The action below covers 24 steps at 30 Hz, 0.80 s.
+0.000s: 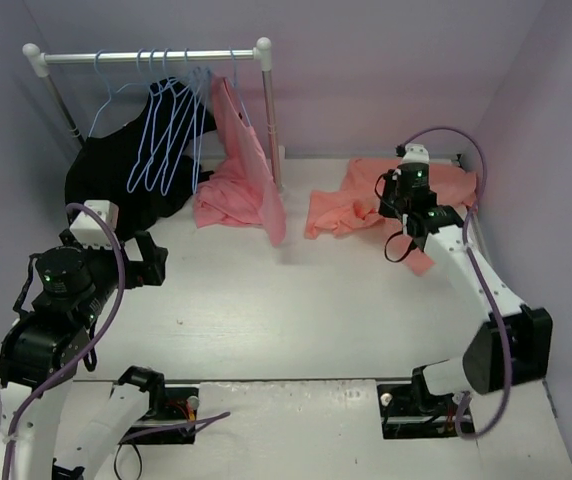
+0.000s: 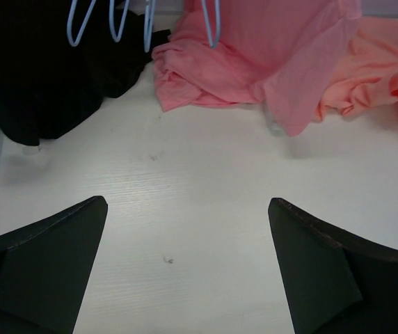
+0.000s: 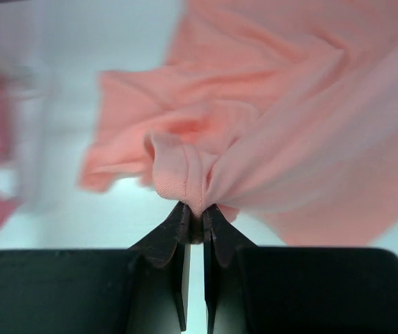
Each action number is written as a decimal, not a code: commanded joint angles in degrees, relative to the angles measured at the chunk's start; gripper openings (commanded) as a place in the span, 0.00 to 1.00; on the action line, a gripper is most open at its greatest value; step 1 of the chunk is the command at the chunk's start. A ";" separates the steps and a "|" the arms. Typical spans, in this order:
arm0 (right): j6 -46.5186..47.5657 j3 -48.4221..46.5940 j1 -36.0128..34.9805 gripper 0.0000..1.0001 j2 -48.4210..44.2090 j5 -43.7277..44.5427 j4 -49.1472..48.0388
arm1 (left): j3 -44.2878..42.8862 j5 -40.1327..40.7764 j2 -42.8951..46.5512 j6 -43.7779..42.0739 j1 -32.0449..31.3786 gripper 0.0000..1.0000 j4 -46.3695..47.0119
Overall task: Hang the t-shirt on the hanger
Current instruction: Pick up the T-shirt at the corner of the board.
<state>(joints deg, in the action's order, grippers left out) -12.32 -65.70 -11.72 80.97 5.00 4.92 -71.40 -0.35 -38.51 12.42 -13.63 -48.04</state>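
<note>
Right claw [image 3: 193,212] pinches a raised fold of t-shirt [image 3: 275,139], heaped on table [image 1: 296,300] right of rack [image 1: 146,57], likely for lifting. Left claw [image 2: 186,205] spread wide, empty. Hanger [image 1: 171,130] hangs on rack.

top cam: fixed high at the near side, whole table [image 1: 296,320] looked down on | left wrist: held high, aimed across at the hanging pink garment [image 2: 255,62], also seen from top | right wrist: jammed super close on the t-shirt [image 3: 289,139], shared with top too

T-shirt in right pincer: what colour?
T-shirt is plain salmon pink; clearest in right wrist view.
</note>
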 commanded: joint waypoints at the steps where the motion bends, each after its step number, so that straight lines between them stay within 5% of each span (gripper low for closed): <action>1: -2.37 -4.04 -6.14 0.00 -6.85 -8.05 6.08 | -4.00 -4.88 -3.21 4.14 -0.93 0.97 7.15; 8: -7.41 -12.78 -23.50 0.00 -13.18 -13.61 7.21 | -5.44 -7.23 -4.26 5.80 -1.23 0.97 8.61; 15: -7.19 -31.30 -38.88 0.00 -5.24 -14.84 7.21 | -8.66 -7.47 -4.11 5.51 -1.23 0.97 8.40; 18: -6.06 -41.08 -40.44 0.00 -1.54 -17.29 7.14 | -9.90 -7.62 -4.12 5.51 -1.23 0.97 8.40; 24: -2.55 -45.28 -40.49 0.00 1.12 -17.83 7.12 | -11.07 -7.82 -3.03 5.49 -1.23 0.97 8.23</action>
<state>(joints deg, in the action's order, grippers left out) -17.64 -108.97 -52.25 81.86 -11.67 16.51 -80.35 -7.50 -41.45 17.21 -14.57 -43.46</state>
